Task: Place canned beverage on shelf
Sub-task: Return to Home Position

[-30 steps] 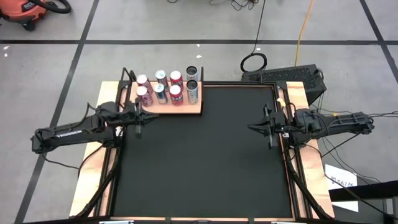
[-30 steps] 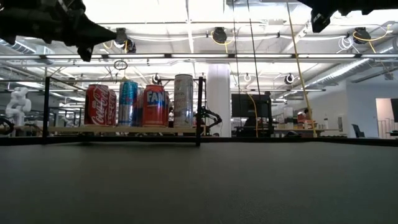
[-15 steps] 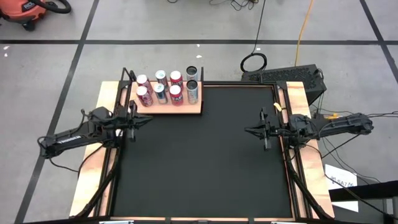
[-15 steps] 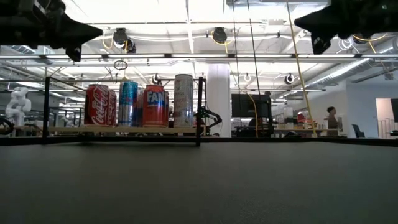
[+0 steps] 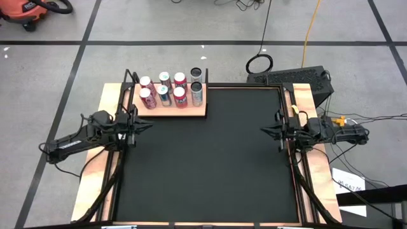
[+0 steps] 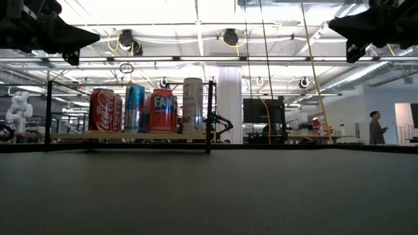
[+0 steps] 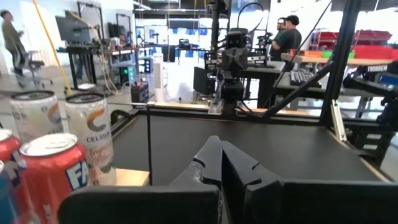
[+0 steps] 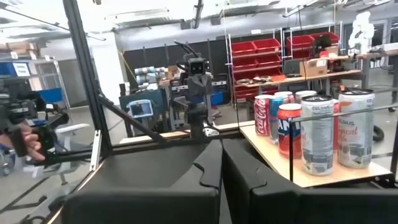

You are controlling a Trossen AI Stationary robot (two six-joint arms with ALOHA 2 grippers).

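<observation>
The shelf, a light-brown board with a thin black rail, lies at the table's far left. Several cans stand upright on it in two rows, and they also show in the low view. My left gripper hovers shut and empty just near of the shelf, by the table's left edge. Its wrist view shows the cans beside the shut fingers. My right gripper hovers shut and empty by the table's right edge, far from the shelf. Its wrist view shows the cans across the mat.
A large black mat covers the table between the arms, with nothing on it. Wooden strips run along the table's sides. A black device sits behind the far right corner. A person stands far off in the room.
My left gripper has drawn back from the shelf toward the table's left and near edges, staying shut. My right arm has folded back toward the table's right edge, and its gripper has moved a little that way. The cans and shelf have stayed put.
</observation>
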